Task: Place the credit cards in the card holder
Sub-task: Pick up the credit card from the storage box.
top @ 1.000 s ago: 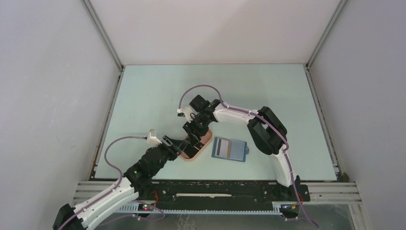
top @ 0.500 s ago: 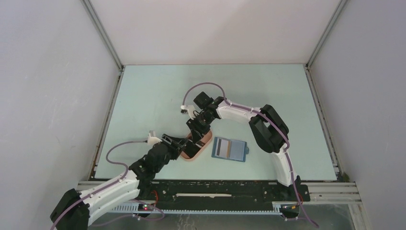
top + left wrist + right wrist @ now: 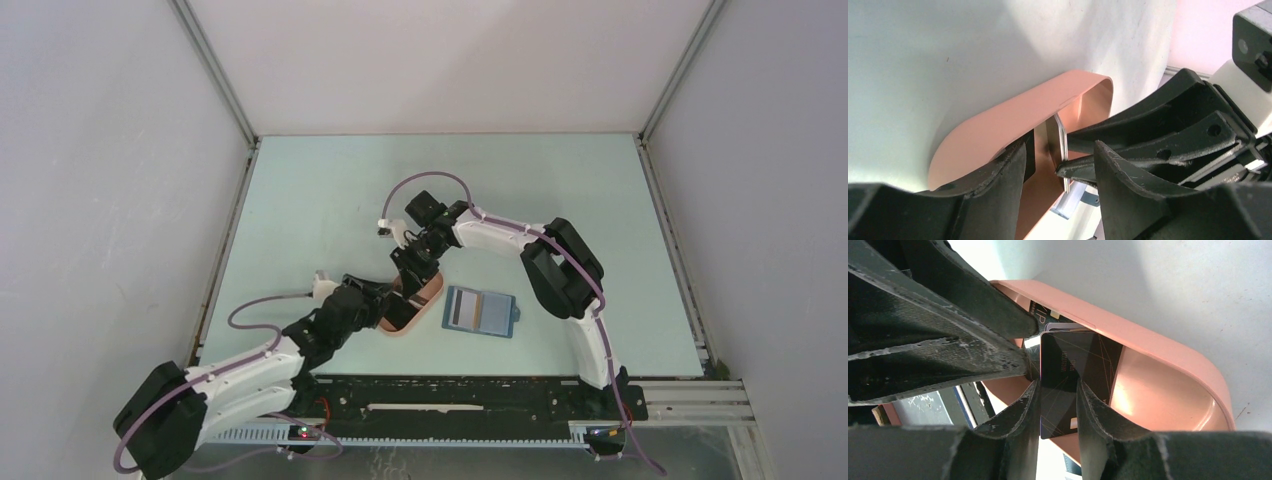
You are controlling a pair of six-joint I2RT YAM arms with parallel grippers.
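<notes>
A black credit card (image 3: 1083, 355) stands tilted on edge inside the pink oval tray (image 3: 433, 291), with more cards right behind it. In the left wrist view the cards (image 3: 1060, 132) show edge-on. My right gripper (image 3: 413, 277) reaches into the tray, its jaws a narrow gap apart (image 3: 1056, 385), with the fingertips against the card's face, not clamping it. My left gripper (image 3: 388, 303) is open (image 3: 1060, 150), with the standing cards between its jaws. The blue card holder (image 3: 497, 313) lies open to the right of the tray, with an orange-tan striped card (image 3: 461, 309) on it.
The pink tray's wall (image 3: 1013, 115) curves round both grippers (image 3: 1158, 350). The right arm's fingers (image 3: 1148, 115) crowd the space between my left jaws. The table's near edge rail (image 3: 450, 385) runs just below the tray and card holder.
The left arm has lowered and pushed its gripper further in at the tray's near end. The right gripper shifted slightly right a second ago and has held still since.
</notes>
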